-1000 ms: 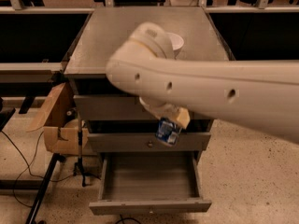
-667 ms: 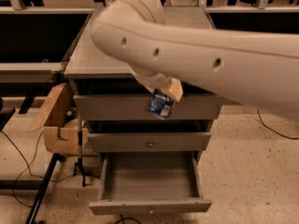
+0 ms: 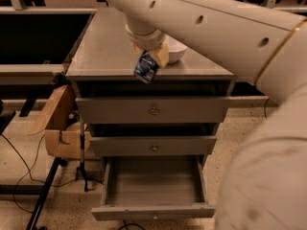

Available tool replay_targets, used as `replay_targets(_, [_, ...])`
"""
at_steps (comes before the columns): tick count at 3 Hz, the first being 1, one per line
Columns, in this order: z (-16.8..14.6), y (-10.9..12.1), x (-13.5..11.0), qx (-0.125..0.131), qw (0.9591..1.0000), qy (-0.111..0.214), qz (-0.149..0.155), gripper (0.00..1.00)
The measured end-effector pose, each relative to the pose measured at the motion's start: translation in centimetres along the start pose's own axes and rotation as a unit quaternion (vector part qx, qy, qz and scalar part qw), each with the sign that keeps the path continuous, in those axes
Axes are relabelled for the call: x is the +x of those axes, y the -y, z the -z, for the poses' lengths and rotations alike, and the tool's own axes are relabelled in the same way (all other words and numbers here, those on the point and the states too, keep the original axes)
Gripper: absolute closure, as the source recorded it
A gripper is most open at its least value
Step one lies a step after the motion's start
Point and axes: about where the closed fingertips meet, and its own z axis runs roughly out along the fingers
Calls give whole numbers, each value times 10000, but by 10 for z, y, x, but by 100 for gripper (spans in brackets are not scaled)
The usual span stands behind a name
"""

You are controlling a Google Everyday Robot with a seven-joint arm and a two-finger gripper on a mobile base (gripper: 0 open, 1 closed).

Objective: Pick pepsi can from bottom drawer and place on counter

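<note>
1. One pepsi can point(image 3: 146, 69) is hanging tilted in the gripper point(image 3: 150, 57), whose tan fingers point(image 3: 162, 56) are clamping its upper part. It is sitting right at the near edge of the counter point(image 3: 103, 49), though I cannot tell whether it is touching. It is well clear of the bottom drawer point(image 3: 153, 183), which is standing open below and showing only its grey floor.
2. Judging by that, the placing step is what is happening now, and the can is needing to go farther in from the near edge before it is set down.
3. The white bowl point(image 3: 176, 51) is sitting just right of the gripper and a little farther back, so steering left toward the bare grey patch is looking safer.
4. Because the can is leaning, I would be righting it first; otherwise it is risking a topple or a roll off the near lip.
5. Lowering until the base is resting flat, and only then parting the fingers, is looking like the gentle way.
</note>
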Motion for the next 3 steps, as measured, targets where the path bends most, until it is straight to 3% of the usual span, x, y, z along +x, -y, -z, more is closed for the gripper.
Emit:
replay_targets(1, [17, 51, 26, 1020, 9922, 205, -683, 100])
replay_targets(2, [38, 84, 40, 1693, 9782, 327, -1154, 100])
replay_targets(3, [30, 107, 49, 2182, 9620, 472, -1573, 100])
